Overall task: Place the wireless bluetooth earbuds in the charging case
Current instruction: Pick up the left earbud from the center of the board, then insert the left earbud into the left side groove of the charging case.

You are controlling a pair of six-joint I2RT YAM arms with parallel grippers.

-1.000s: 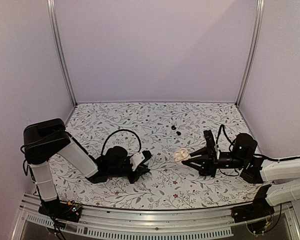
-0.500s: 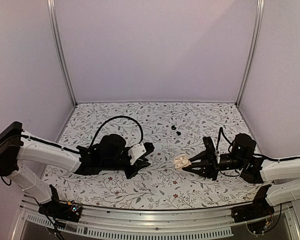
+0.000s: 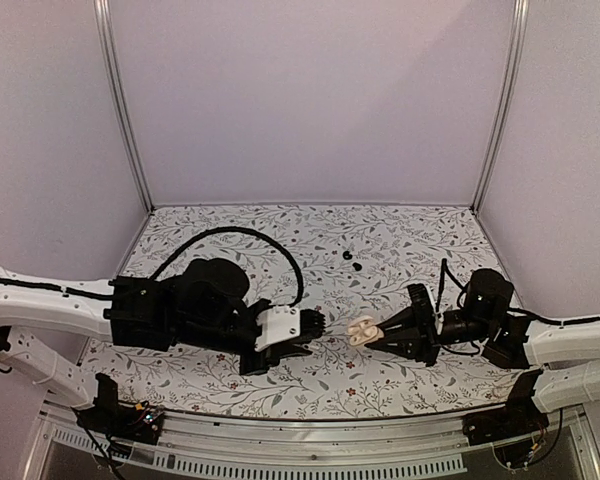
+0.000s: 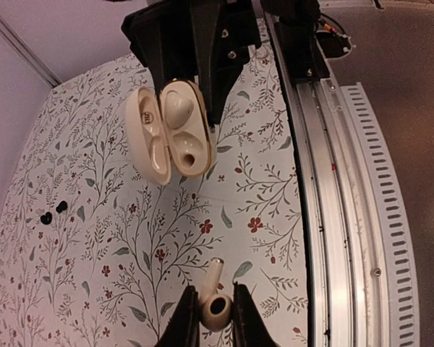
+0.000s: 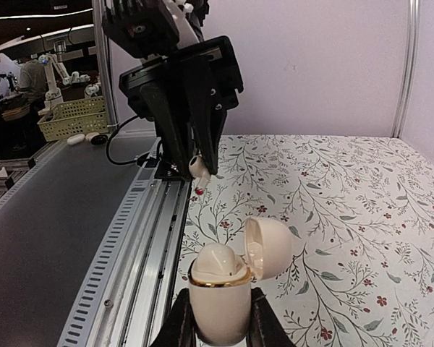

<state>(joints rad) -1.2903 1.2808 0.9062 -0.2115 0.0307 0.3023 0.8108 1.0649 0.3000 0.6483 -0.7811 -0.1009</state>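
Observation:
My left gripper (image 4: 215, 303) is shut on a cream earbud (image 4: 213, 283), its stem pointing ahead over the floral table. Facing it, my right gripper (image 5: 217, 327) is shut on the cream charging case (image 5: 218, 307), held upright with its lid (image 5: 269, 247) hinged open. One cream earbud (image 5: 218, 262) sits in the case. From above, the left gripper (image 3: 315, 325) and the case (image 3: 360, 330) are a short gap apart at the table's middle front. Two tiny black rounded buds (image 3: 347, 256) (image 3: 357, 267) lie on the table behind them.
An aluminium rail (image 4: 333, 181) runs along the near table edge, just beside both grippers. The left arm's black cable (image 3: 240, 235) loops above its wrist. A yellow basket (image 5: 72, 116) stands off the table. Walls enclose the back and sides.
The left arm has stretched rightward, bringing its gripper and earbud close to the case. The right gripper has edged the case slightly toward the near table edge. Both grips have held.

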